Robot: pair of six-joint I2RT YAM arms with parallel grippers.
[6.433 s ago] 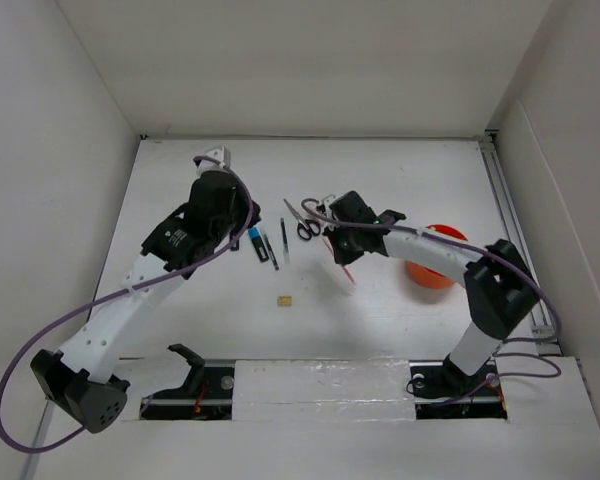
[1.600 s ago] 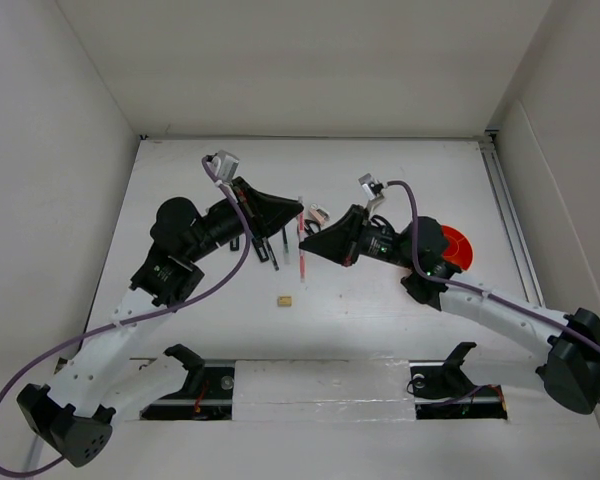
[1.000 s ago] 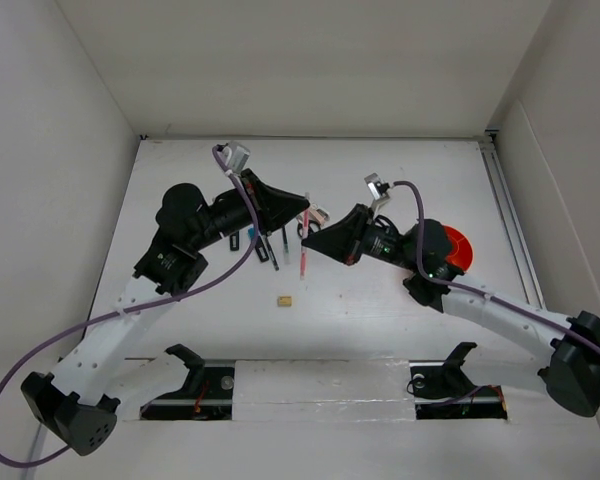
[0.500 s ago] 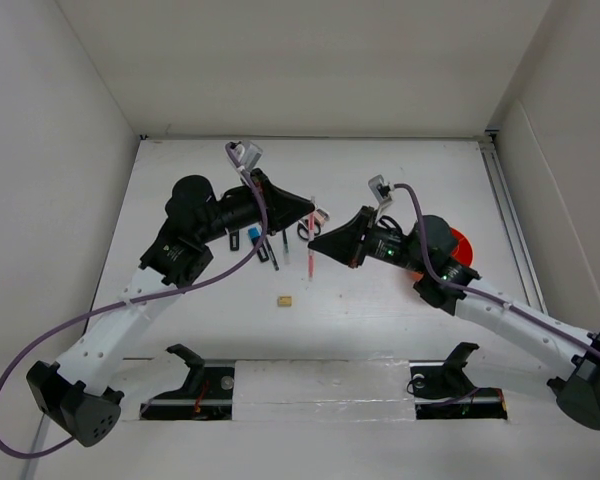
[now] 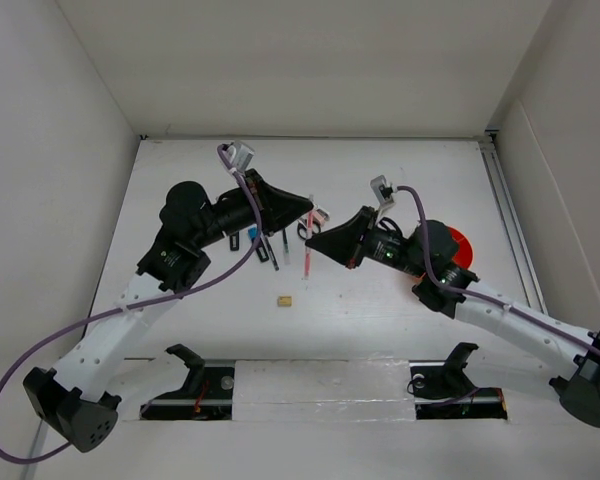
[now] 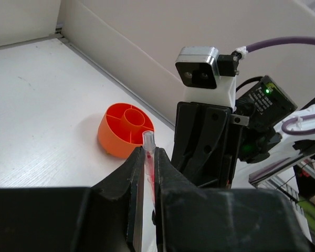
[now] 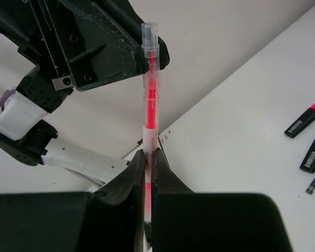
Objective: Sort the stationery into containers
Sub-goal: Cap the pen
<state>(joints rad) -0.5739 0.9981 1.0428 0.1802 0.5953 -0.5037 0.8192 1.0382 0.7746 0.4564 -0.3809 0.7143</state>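
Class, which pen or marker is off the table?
The thin red-orange plastic pen, gripped by the left tool and right tool; the dark pens and markers lie on the table.

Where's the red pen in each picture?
Top external: red pen mid-table, between the two arms.
Left wrist: red pen at bottom centre, poking upward.
Right wrist: red pen in the centre, standing tall.
Shared landmark: orange cup, in top external and left wrist only.

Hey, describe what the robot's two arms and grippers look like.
The left arm and right arm have white links and black joints. Black wedge-shaped left gripper and right gripper each carry a grey-white camera. A purple cable trails along each arm.
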